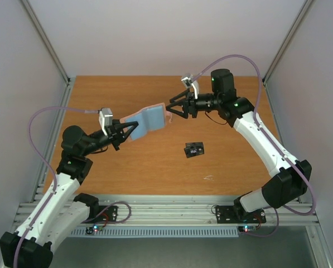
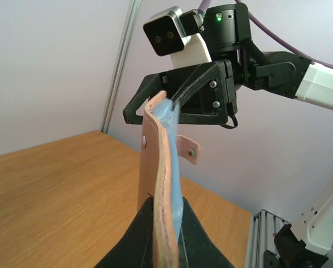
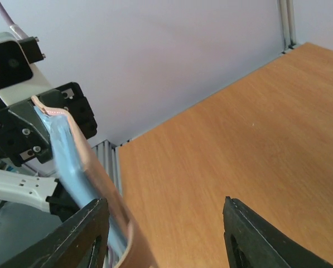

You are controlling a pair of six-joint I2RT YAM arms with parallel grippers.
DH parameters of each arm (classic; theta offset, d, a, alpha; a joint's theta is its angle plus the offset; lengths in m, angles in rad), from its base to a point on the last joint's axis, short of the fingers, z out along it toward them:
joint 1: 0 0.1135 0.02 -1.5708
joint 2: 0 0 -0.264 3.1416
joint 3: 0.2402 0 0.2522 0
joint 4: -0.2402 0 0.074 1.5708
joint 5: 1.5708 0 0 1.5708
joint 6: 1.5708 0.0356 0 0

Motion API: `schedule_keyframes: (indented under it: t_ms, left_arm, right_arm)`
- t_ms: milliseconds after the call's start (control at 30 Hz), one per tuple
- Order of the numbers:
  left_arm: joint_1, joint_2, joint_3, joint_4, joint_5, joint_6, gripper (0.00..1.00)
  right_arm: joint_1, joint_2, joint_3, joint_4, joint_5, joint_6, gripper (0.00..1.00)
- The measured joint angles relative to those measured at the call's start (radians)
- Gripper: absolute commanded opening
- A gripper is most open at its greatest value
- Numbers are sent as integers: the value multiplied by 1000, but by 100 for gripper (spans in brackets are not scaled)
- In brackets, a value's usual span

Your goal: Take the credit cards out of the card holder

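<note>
Two arms reach in from the near edge of the table [image 1: 155,178]. Nearest to them, a tiny pale speck [image 1: 209,178] lies on the wood, too small to make out. A little farther in, a black card [image 1: 194,149] with white marks lies flat on the table, by itself and well apart from both claws.

Beyond it on the left, the left gripper [image 1: 120,134] is clamped tight on the near end of the card holder [image 1: 148,121]. The holder is held off the table, spread open, with its light blue-grey inside facing up in the overhead view and its tan-pink outside underneath. From the left wrist it shows edge-on, rising from between the fingers, with a small snap tab [image 2: 187,148] sticking out to one side. Whether any cards sit in its pockets cannot be told.

Farthest in, the right gripper [image 1: 170,109] sits at the holder's far end. Its jaws stand wide apart. In its own wrist view the holder lies just beside one finger [image 3: 80,237], and the other finger is well clear of it.
</note>
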Motion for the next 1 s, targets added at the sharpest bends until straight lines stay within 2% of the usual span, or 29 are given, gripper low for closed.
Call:
schedule_keyframes:
  t_ms: [433, 667, 833, 1000]
  left_arm:
    - [0, -1, 0, 0, 8, 19, 0]
    - [-1, 5, 0, -1, 1, 18, 0]
    - [-1, 6, 0, -1, -4, 18, 0]
    - [-3, 6, 0, -1, -19, 16, 0]
  right_arm:
    - [26, 20, 13, -48, -89, -60, 55]
    - [99, 51, 13, -61, -82, -87, 47]
    - [115, 62, 13, -61, -83, -85, 58]
    - [124, 61, 13, -74, -89, -101, 61]
